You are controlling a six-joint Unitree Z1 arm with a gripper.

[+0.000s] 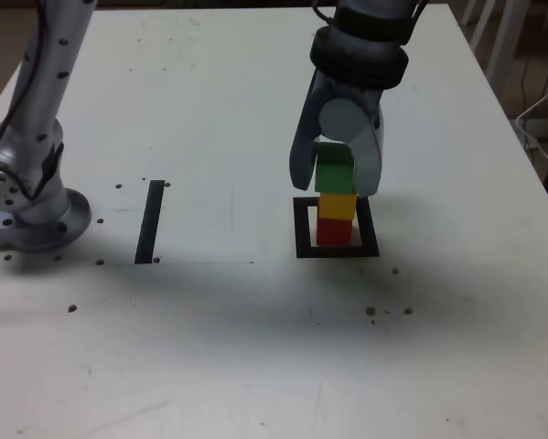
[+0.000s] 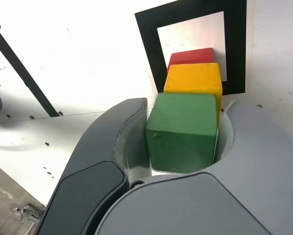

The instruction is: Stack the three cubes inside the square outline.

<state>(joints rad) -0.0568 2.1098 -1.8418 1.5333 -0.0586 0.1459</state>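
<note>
The three cubes stand in one stack at the square outline (image 1: 304, 229); the red cube (image 1: 334, 234) is lowest and sits inside the black border, the yellow cube (image 1: 338, 205) is on top of it, and the green cube (image 1: 334, 168) is the highest, at the level of the fingers (image 2: 256, 142). The fingers are a little open; they stand around the green cube, one on each side, and in the wrist view a thin light gap is seen between this cube and the finger surfaces, so they do not press it from both sides. The green cube looks upright and lies over the yellow one; in the exterior view its edges are slightly more to the left than the edges of the yellow cube.

The arm (image 1: 365, 41) reaches down from the upper edge of the exterior view; its base (image 1: 37, 219) is at the exterior view's left, on the white bench (image 1: 209, 347). Between the base and the square outline lies a straight black strip (image 1: 150, 222), well apart from the stack; small dark spots (image 1: 72, 309) are scattered over the bench; the exterior view's right shows a pale cable (image 1: 541, 152) beyond the bench edge.
</note>
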